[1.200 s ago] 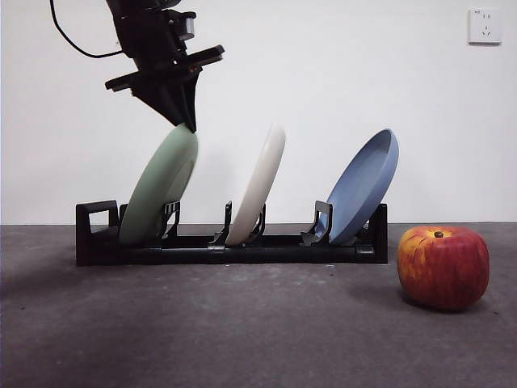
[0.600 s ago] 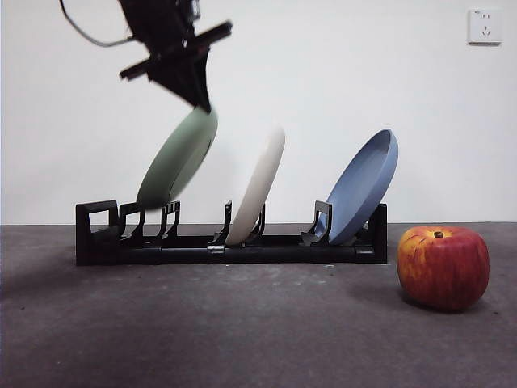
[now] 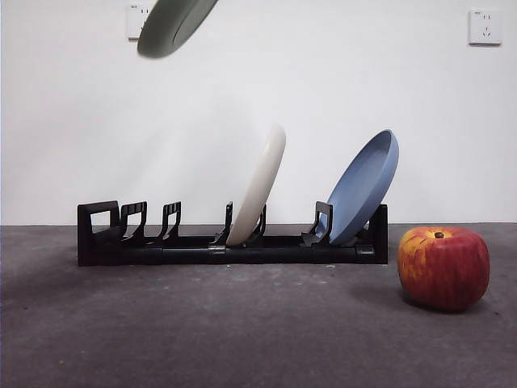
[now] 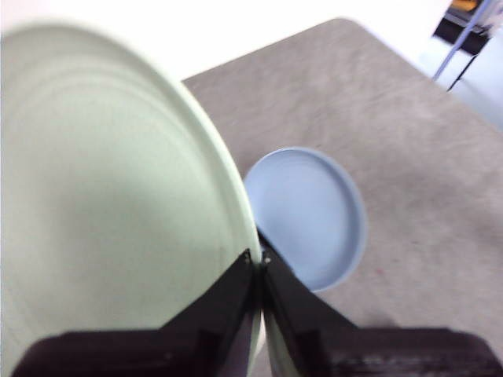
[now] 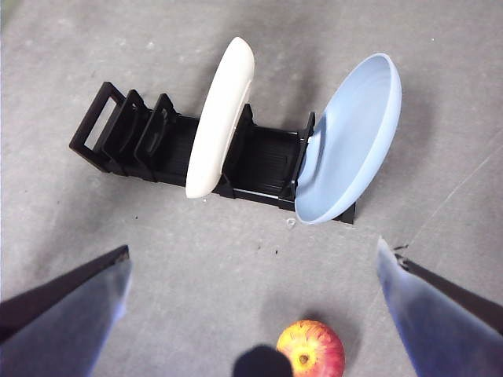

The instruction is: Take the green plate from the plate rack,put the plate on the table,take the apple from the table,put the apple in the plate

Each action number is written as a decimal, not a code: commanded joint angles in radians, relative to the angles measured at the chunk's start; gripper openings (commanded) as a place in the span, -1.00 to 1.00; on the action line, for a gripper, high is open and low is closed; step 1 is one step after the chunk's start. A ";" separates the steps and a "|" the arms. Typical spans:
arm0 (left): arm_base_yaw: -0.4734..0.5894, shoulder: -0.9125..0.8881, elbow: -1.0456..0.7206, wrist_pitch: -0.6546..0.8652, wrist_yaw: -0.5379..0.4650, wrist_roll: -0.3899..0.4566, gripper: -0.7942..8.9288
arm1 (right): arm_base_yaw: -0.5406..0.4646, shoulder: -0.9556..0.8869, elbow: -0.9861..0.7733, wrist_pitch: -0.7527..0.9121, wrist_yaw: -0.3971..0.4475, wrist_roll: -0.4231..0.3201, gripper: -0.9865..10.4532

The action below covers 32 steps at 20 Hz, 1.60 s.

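My left gripper (image 4: 259, 263) pinches the rim of the green plate (image 4: 110, 196), which hangs high above the plate rack (image 3: 226, 242), clear of its slots. My right gripper (image 5: 251, 314) hovers wide apart over the table (image 3: 242, 331), above the apple (image 3: 443, 267). Farther back, 2 plates, the cream plate (image 3: 258, 184) and the blue plate (image 3: 363, 186), lean in the rack.

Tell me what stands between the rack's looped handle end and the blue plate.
On the plate rack, vacated slot holders, then the cream-white plate, before the blue plate; front and right wrist views show it.
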 commanded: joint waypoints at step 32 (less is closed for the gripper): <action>-0.537 -0.245 -1.398 0.467 -0.448 -0.135 -0.85 | 0.001 0.002 0.002 -0.087 0.004 -0.011 0.22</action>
